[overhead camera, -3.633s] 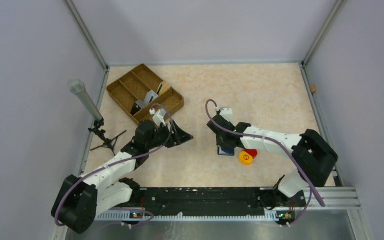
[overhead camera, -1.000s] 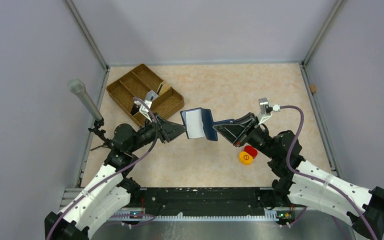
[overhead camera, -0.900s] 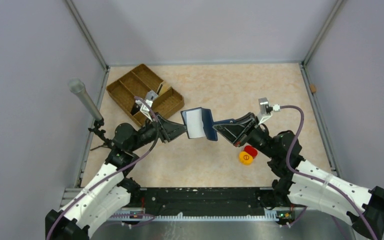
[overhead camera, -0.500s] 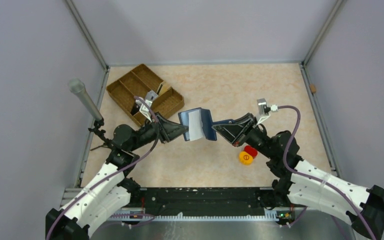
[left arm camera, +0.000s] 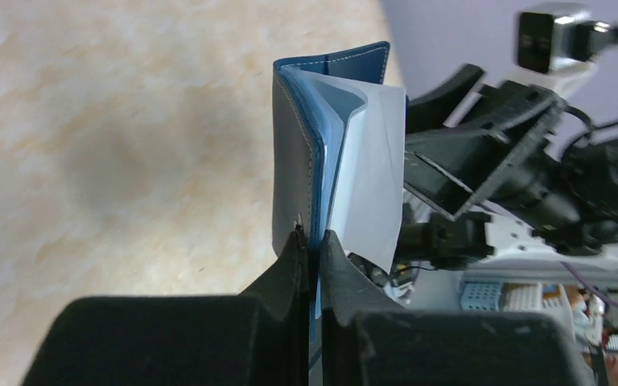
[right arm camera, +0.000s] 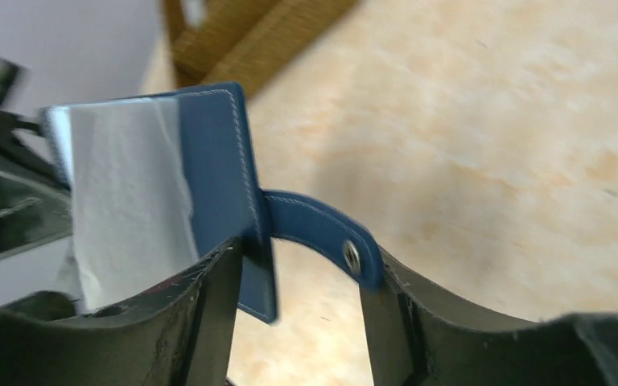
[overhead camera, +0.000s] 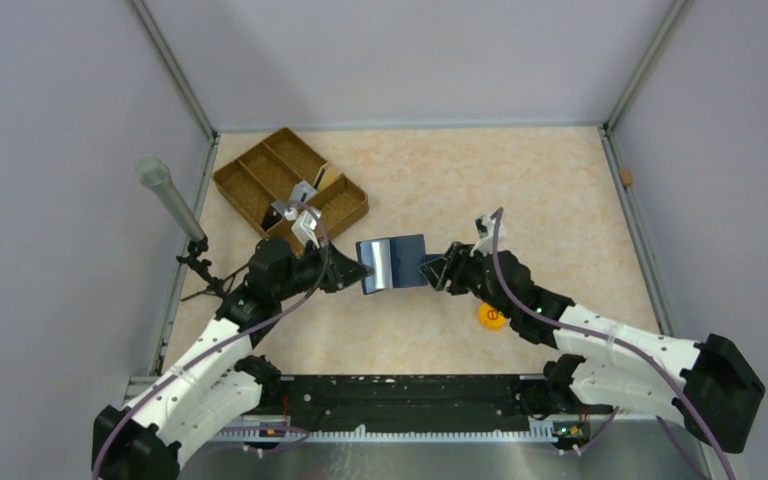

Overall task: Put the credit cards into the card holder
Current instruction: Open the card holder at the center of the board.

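Left wrist: left tool, closed tight, pinches card holder; pale sheet inside. Right wrist: right tool spread, straddling snap tab.

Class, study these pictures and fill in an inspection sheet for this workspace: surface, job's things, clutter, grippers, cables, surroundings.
Surface: beige marbled table.
Job's things: card holder held partly open above the table, pale sheet inside; grey pieces, apparently the credit cards, stand in the woven tray.
Clutter: yellow round piece beside the right arm; microphone on a tripod at the left edge.
Grippers: left gripper shut on the card holder's edge; right gripper open, jaws straddling the snap tab.
Cables: purple cables along both arms.
Surroundings: lilac walls, metal frame.
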You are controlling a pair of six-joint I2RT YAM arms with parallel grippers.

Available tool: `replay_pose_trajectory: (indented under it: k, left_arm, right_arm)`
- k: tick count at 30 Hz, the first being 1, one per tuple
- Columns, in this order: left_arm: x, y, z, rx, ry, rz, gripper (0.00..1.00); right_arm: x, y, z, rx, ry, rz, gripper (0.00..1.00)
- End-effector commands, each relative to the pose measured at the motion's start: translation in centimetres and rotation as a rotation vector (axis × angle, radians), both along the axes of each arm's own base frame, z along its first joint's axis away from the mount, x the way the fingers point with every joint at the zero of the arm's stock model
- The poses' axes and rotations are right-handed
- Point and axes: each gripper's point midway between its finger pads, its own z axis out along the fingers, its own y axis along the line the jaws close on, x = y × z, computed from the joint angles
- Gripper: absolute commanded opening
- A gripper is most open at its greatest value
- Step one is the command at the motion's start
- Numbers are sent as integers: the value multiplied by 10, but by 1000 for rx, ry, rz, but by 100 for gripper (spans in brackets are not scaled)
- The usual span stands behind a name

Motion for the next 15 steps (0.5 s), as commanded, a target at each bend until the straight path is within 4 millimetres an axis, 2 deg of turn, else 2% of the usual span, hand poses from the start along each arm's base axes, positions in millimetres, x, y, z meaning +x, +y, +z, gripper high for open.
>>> replay_pose_trajectory:
  k: [1, 4, 9, 12, 15]
  left_arm:
    - [15, 16, -42, 186, 164, 114, 0]
    - [18, 19, -63, 246, 244, 131, 0]
    - [24, 21, -85, 338, 301, 152, 0]
    - [25, 18, -93, 375, 326, 145, 0]
    - [24, 13, -99, 381, 344, 129, 0]
  right_arm:
    - [14, -21, -22, -209, 18, -111, 58]
    - [10, -18, -18, -236, -2, -104, 63]
    - [3, -3, -4, -252, -50, -79, 63]
    - [-5, 19, -4, -266, -65, -7, 65]
    - [-13, 49, -15, -245, -42, 104, 67]
